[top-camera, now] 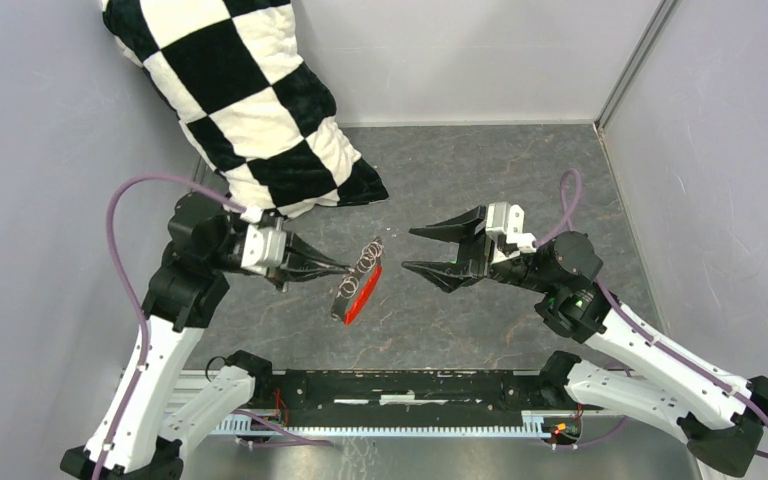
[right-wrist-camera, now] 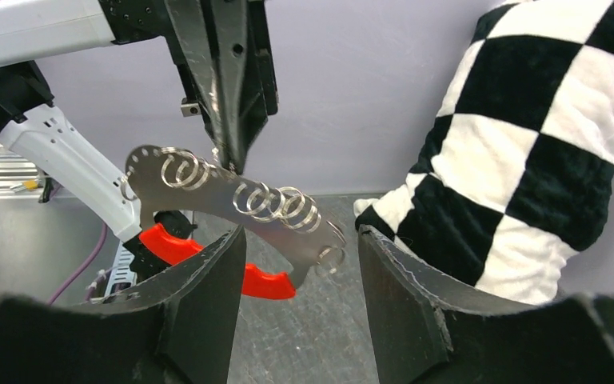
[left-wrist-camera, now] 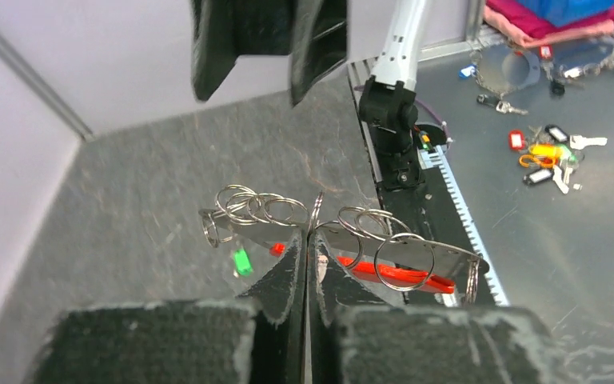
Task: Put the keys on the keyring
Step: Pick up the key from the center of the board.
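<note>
The keyring is a thin silvery metal strip (left-wrist-camera: 436, 258) carrying several rings (left-wrist-camera: 260, 206), with a red handle under it. My left gripper (left-wrist-camera: 308, 240) is shut on its middle and holds it above the table, tilted. In the top view the rings (top-camera: 365, 255) and red handle (top-camera: 363, 293) hang at the left gripper (top-camera: 345, 268). A tiny green-headed key (left-wrist-camera: 242, 262) shows below the strip's left end; whether it hangs or lies I cannot tell. My right gripper (top-camera: 425, 250) is open and empty, facing the keyring (right-wrist-camera: 224, 196) a short way off, with its fingertips (right-wrist-camera: 236, 240) near the handle (right-wrist-camera: 260, 280).
A black-and-white checkered pillow (top-camera: 250, 110) leans in the back left corner, close behind the left arm; it also shows in the right wrist view (right-wrist-camera: 544, 144). Grey walls enclose three sides. Beyond the front rail (top-camera: 400, 390) lie loose keys and tags (left-wrist-camera: 548, 152).
</note>
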Robot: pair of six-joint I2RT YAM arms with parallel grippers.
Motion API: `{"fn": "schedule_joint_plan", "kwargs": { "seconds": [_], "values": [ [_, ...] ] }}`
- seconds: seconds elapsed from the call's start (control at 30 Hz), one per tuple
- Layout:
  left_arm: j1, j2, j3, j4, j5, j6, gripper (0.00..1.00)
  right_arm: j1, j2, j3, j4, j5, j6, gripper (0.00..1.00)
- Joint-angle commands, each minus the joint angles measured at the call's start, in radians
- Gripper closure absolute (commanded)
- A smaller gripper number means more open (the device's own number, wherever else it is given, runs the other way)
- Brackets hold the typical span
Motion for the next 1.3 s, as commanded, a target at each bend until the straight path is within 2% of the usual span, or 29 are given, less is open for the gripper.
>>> {"fn": "schedule_joint_plan", "kwargs": {
  "seconds": [0.0,0.23,0.3,0.4,0.53,0.6,0.67,0.8,0.97,1.07,1.27],
  "values": [
    [-0.004,0.02,-0.024,0.036,-0.146,-0.23,0.98,-0.002,-0.001,0.054,-0.043,0.072,0.003,0.39],
    [-0.004,0.033,-0.076,0.024,-0.32,-0.343,0.98,-0.002,0.028,0.071,-0.093,0.154,-0.006,0.37],
    [-0.004,0.041,-0.092,0.017,-0.398,-0.382,0.98,-0.002,0.043,0.067,-0.071,0.143,-0.004,0.37],
    [-0.004,0.062,-0.094,-0.041,-0.401,-0.368,0.98,-0.002,0.085,0.094,-0.069,0.072,-0.034,0.38],
    [-0.004,0.072,-0.096,-0.096,-0.447,-0.36,0.98,-0.006,0.262,0.323,-0.312,-0.113,-0.091,0.42],
    [-0.004,0.071,-0.097,-0.118,-0.515,-0.379,0.98,-0.019,0.343,0.423,-0.451,-0.117,-0.095,0.45],
    [-0.004,0.076,-0.098,-0.129,-0.583,-0.423,0.98,-0.036,0.37,0.424,-0.464,-0.092,-0.072,0.45],
    [-0.004,0.106,-0.118,-0.126,-0.659,-0.529,0.98,-0.049,0.335,0.302,-0.349,0.024,-0.017,0.4],
    [-0.003,0.165,-0.131,-0.153,-0.782,-0.593,0.98,-0.058,0.34,0.264,-0.461,0.331,-0.008,0.37],
    [-0.003,0.193,-0.145,-0.148,-0.818,-0.609,0.98,-0.094,0.33,0.178,-0.501,0.471,0.04,0.36],
    [-0.003,0.202,-0.156,-0.144,-0.821,-0.554,0.98,-0.232,0.311,-0.075,-0.457,0.618,0.134,0.4]
  ]
}}
